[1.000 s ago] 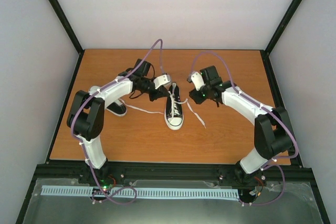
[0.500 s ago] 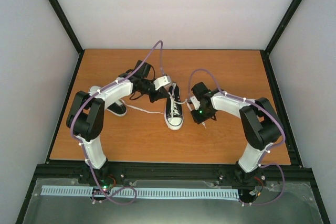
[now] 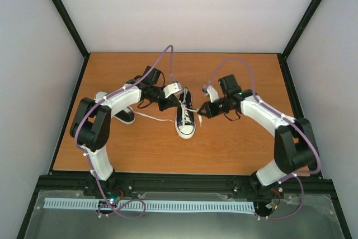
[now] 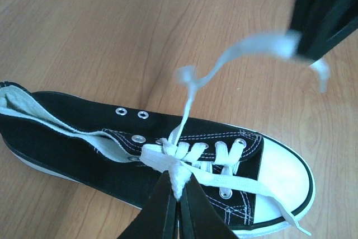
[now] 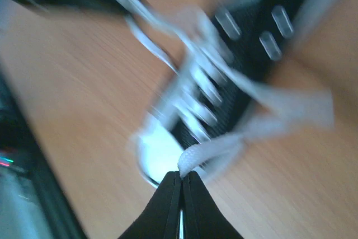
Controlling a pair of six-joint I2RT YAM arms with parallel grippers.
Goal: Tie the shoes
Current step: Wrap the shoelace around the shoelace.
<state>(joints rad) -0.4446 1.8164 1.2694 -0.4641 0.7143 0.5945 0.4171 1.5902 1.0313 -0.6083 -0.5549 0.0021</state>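
One of the shoes, black with a white toe cap, lies mid-table with its toe toward the arms. My left gripper hovers over its laces, shut on a fold of white lace at the eyelets. My right gripper sits just right of the toe, shut on another strand of white lace that rises from the shoe; that view is blurred. The other shoe lies at the left, mostly hidden under my left arm.
A loose white lace trails across the orange table between the two shoes. Black frame rails edge the table, with white walls behind. The right gripper's dark fingers show at the top right of the left wrist view.
My right gripper dropped to the lace lying right of the shoe, shut on it, then swung up and left with it. The left arm has stayed put.
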